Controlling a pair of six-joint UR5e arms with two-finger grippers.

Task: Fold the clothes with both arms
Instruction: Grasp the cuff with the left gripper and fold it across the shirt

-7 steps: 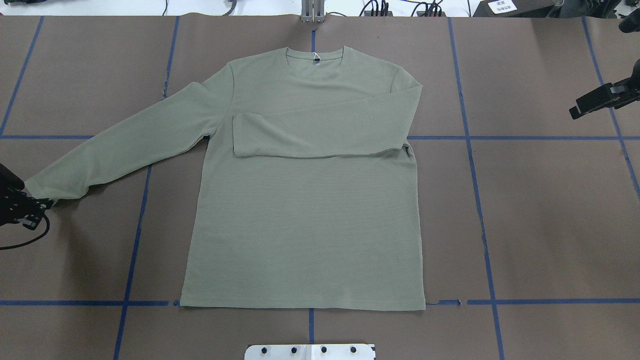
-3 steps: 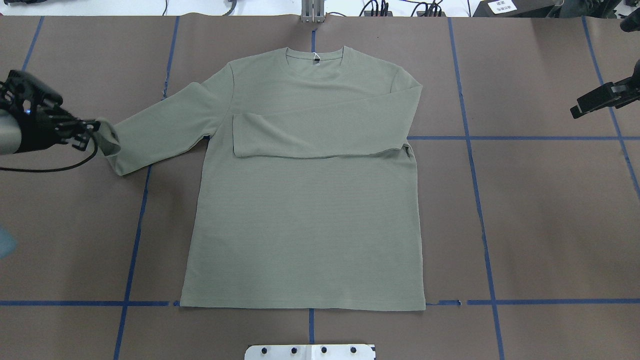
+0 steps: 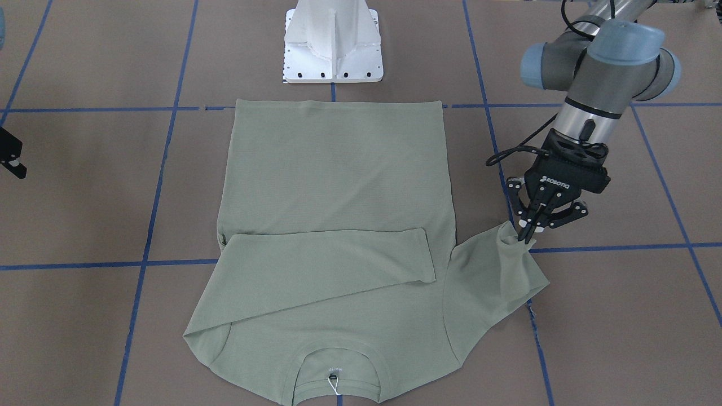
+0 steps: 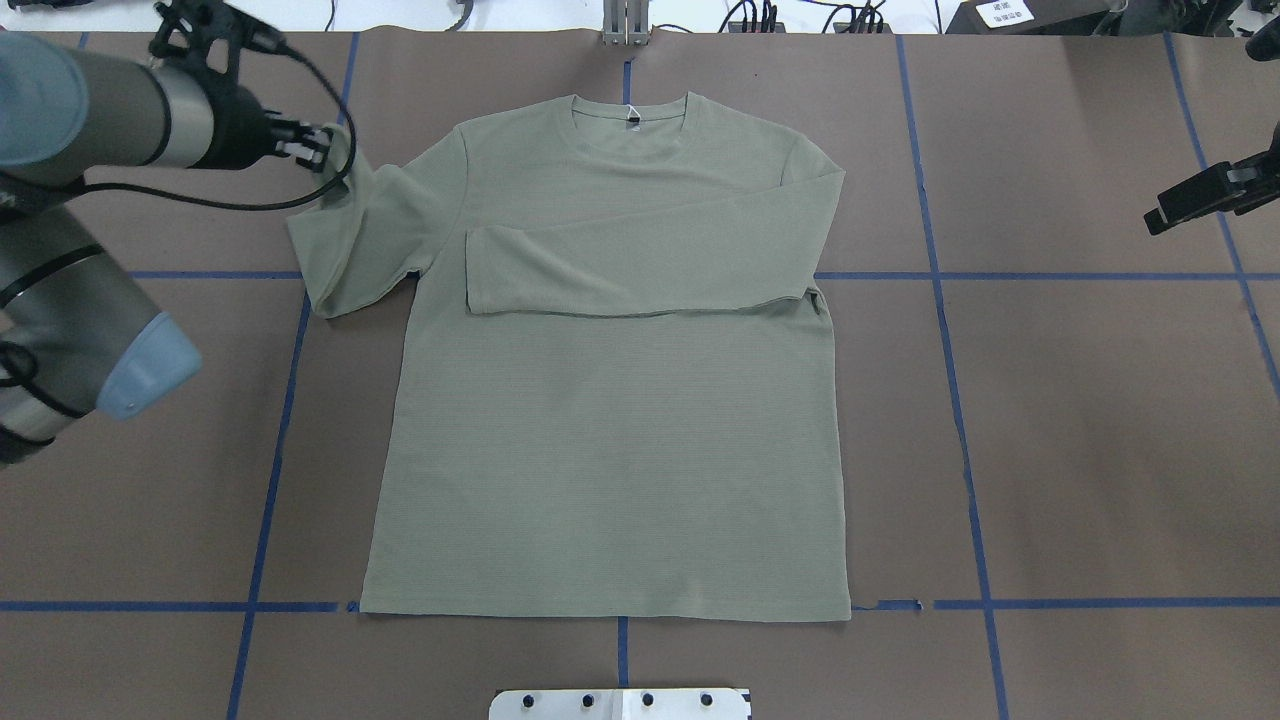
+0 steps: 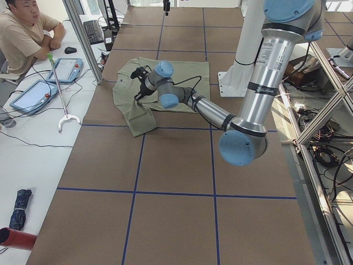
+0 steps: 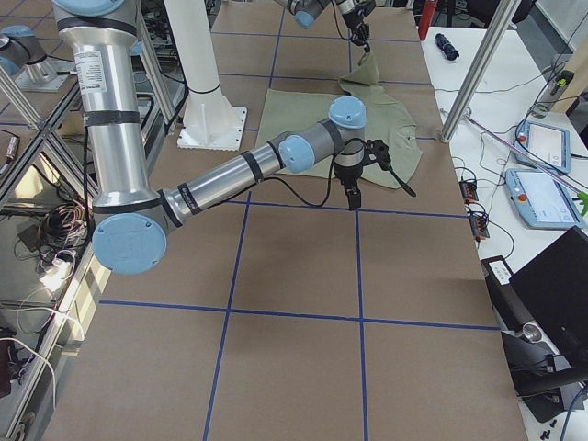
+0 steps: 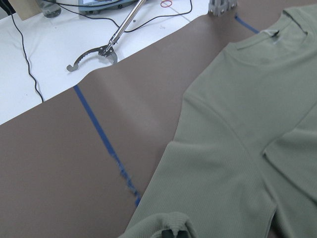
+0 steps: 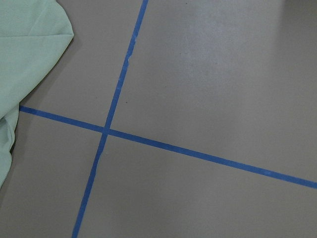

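Folding the second sleeve is the step in hand, judging by how things lie.

Shirt (image 4: 610,450): flat in the middle of the table (image 4: 1100,450). The collar (image 4: 630,110) is on the far side from the robot and the hem is nearest its base. The body looks smooth, with no obvious wrinkles.

Right sleeve (image 4: 640,265): already laid across the chest, with its cuff end near the left armpit.

Left sleeve (image 3: 496,276): lifted at the cuff and doubled back on itself just beside the left shoulder. The lower part rests on the table while the cuff hangs off the fingertips.

Left gripper (image 3: 526,232): pinched closed on the cuff of the left sleeve and raised well off the table. In the left wrist view, a roll of green knit sits at the bottom edge, right at the fingers.

Right gripper (image 6: 378,188): jaws spread wide and holding nothing. It is parked over bare table, well apart from the shirt on the robot's right. Its wrist view shows only the tape grid and a corner of fabric.

Progress estimate: roughly a third done, with one sleeve in, one in transit, and the body folds not yet started.

Next move, as I judge it:
- Carry the cuff across the chest toward the right shoulder side.
- Lay the left sleeve over or just beside the right sleeve, about parallel to it.
- Release low so the knit does not bunch.
- Keep the shoulder seam as the fold line.

Risk: dragging too low could disturb the sleeve already placed.
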